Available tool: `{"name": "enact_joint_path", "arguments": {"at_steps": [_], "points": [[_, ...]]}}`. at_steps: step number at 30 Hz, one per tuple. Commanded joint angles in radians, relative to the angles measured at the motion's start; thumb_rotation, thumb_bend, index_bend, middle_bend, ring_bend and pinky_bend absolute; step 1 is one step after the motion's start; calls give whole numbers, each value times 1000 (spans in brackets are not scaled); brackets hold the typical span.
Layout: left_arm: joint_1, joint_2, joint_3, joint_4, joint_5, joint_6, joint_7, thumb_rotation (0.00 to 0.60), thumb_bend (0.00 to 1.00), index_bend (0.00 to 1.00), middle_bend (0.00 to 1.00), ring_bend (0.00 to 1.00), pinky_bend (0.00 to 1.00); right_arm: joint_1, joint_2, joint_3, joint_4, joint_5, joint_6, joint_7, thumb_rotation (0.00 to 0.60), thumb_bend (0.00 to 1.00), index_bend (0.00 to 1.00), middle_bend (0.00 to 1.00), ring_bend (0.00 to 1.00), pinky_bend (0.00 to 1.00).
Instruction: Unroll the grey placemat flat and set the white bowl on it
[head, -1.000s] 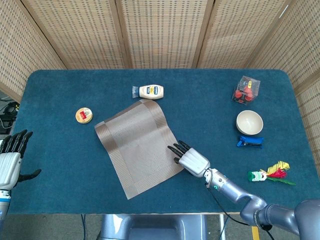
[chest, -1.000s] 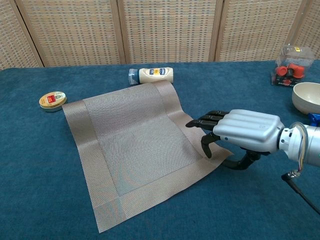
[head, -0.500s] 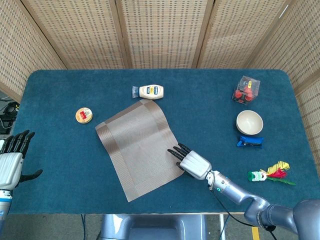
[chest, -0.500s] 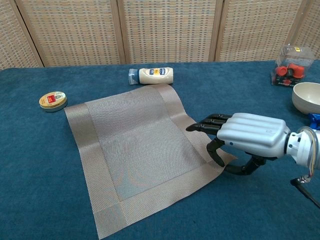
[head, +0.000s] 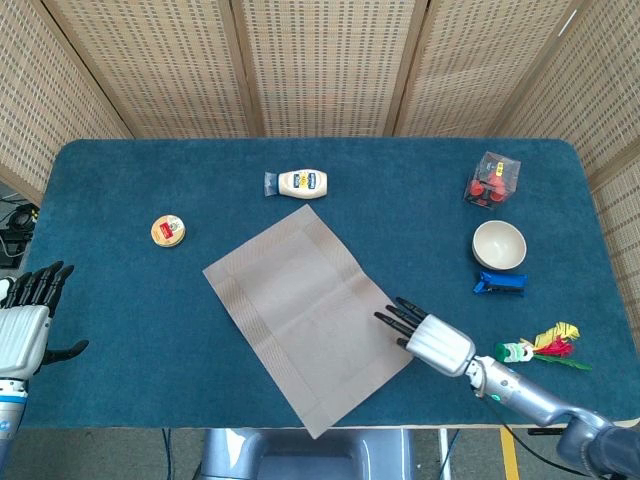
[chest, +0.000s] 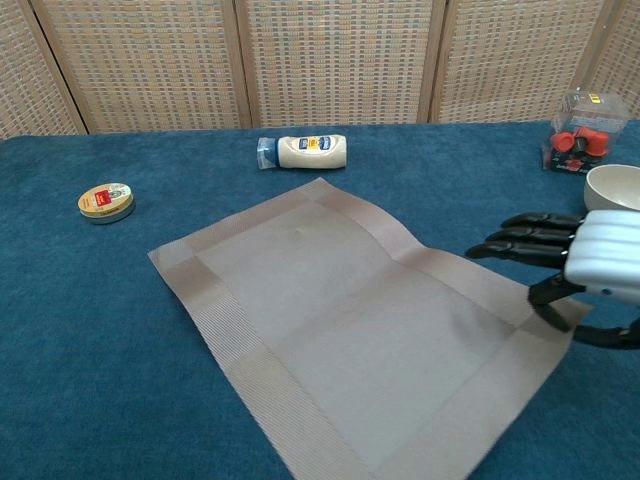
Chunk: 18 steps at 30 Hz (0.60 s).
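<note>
The grey placemat (head: 305, 310) (chest: 350, 320) lies unrolled and nearly flat in the middle of the blue table, turned diagonally, its near corner at the table's front edge. My right hand (head: 430, 335) (chest: 580, 265) is at the mat's right corner, fingers stretched over it and thumb at its edge, pinching it. The white bowl (head: 499, 244) (chest: 615, 187) stands upright on the bare table to the right, apart from the mat. At the table's left front edge, seen only in the head view, my left hand (head: 20, 325) is held up with fingers spread and nothing in it.
A mayonnaise bottle (head: 300, 183) (chest: 305, 151) lies just beyond the mat's far corner. A round tin (head: 167, 231) sits at the left. A clear box of red parts (head: 492, 180), a blue packet (head: 500, 284) and a colourful toy (head: 545, 347) are at the right.
My right hand has pulled back toward the front right, dragging the mat with it. The mat has slid nearer and to the right and now lies flatter. The left hand has hardly moved.
</note>
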<state>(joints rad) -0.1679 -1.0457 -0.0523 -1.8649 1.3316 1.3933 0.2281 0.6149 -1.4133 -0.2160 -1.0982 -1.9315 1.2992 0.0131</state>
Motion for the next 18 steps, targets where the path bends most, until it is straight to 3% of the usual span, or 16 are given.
{"name": "enact_joint_path", "arguments": {"at_steps": [1, 10, 18], "points": [[-3, -3, 1, -3, -1, -7, 8, 600, 0, 0, 0, 0, 0, -9, 48, -3, 71, -21, 33, -41, 600, 554, 688, 73, 0, 0], [-8, -7, -3, 3, -14, -16, 21, 600, 0, 0, 0, 0, 0, 122, 23, 64, 243, -58, -37, -146, 600, 547, 691, 80, 0, 0], [-18, -9, -17, 17, -49, -38, 15, 600, 0, 0, 0, 0, 0, 256, -44, 72, 424, -132, -84, -225, 600, 534, 697, 69, 0, 0]]}}
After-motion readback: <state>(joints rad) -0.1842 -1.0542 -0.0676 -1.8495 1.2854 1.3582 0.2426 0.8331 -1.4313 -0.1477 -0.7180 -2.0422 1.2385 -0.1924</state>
